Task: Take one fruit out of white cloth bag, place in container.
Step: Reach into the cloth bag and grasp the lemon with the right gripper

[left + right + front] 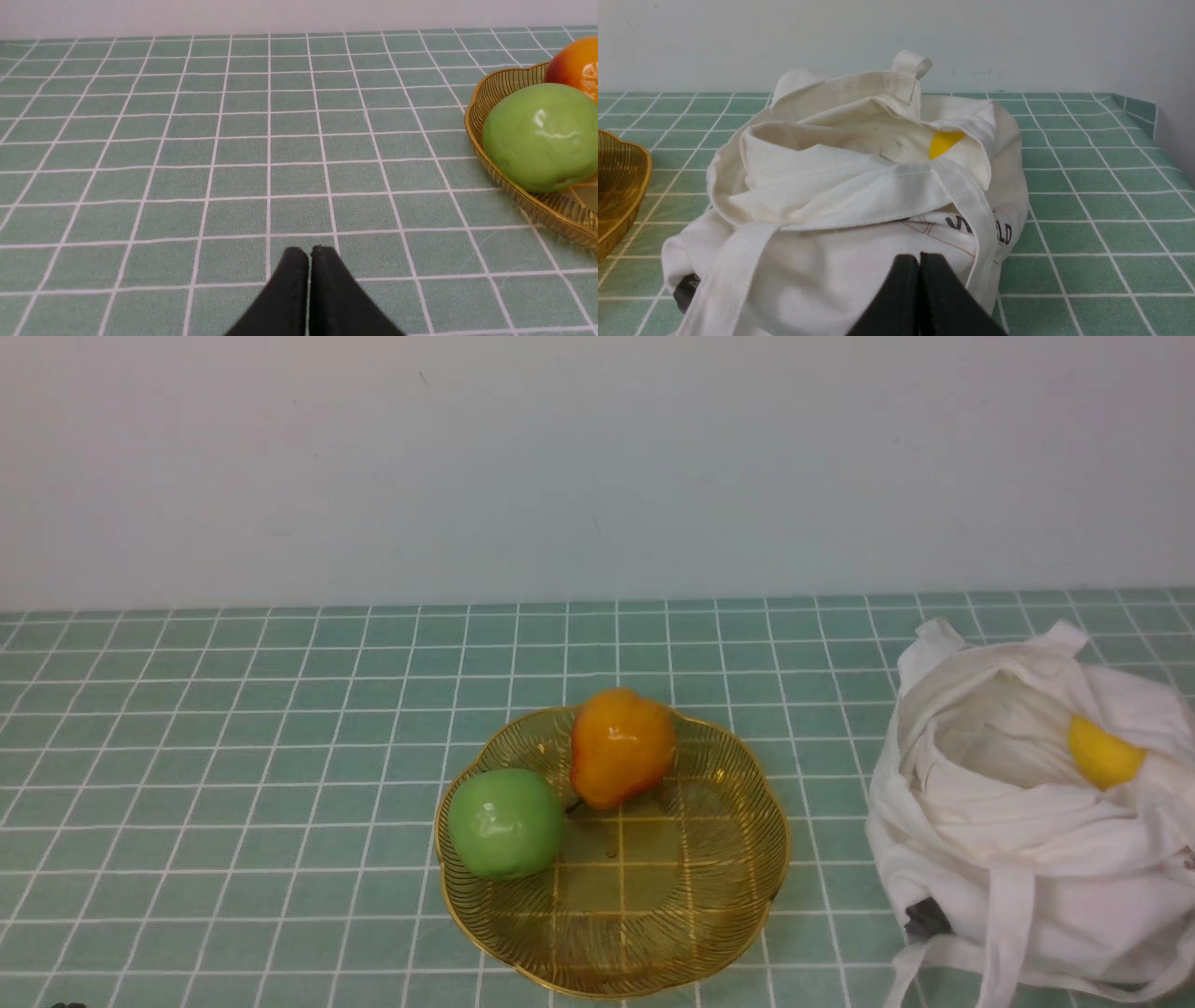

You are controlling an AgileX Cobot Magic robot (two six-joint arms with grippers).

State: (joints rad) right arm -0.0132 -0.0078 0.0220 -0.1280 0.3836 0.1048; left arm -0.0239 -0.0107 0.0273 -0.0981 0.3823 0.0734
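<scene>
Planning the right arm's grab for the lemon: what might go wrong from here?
Only part of the lemon shows under a fold of the bag, so the shut right gripper may pinch cloth instead.
A strap hangs off the bag's rim near the lemon and might snag, dragging the bag.
The apple and pear sit in the dish; a lemon dropped against them could roll.
</scene>
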